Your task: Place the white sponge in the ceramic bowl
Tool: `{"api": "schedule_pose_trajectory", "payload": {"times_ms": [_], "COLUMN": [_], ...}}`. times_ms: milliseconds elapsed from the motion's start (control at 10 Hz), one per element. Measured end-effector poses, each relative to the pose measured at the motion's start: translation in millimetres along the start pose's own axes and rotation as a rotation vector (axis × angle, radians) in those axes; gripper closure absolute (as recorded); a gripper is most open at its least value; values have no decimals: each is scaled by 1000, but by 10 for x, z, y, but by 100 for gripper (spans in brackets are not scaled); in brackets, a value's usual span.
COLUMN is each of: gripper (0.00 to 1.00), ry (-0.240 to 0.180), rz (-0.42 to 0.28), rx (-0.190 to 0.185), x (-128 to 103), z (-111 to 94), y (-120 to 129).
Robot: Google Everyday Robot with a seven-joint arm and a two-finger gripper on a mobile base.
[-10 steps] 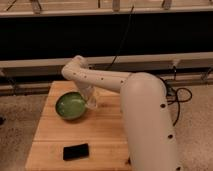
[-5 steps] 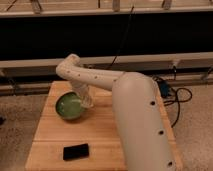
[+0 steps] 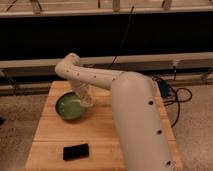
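The claw [image 3: 86, 101] hangs at the end of a thick, smooth, cream-white arm [image 3: 132, 107] dotted with small dark holes; the arm rises from the lower right, runs up and to the left, bends sharply at a rounded elbow, and drops down toward the table. The claw sits at the right rim of the bowl [image 3: 69, 106], a round, shallow, green glazed dish with a darker edge, which lies just to the claw's left and touches or nearly touches it. Whether the claw is spread, pressed together, or pinching anything cannot be told. The white sponge cannot be made out; it may be hidden at the claw or lost against the pale arm. The table [image 3: 50, 131] under the claw is a butcher-block slab of light wooden planks. Below the claw and slightly left, well apart from it, a flat, black, rectangular phone-like slab [image 3: 76, 151] lies on the wood.
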Motion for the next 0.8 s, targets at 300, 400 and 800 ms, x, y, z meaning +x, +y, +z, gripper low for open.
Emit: {"api": "schedule_pose_trajectory", "payload": {"times_ms": [300,400,800], "gripper": [24,21,22], "ry": [-1,-1,-4], "rz": [-8,-8,-13], "rx": [-3,-3,-6], "x": [-1,4,6], "z": [-43,-51,-94], "y": [-27,-25,-37]}}
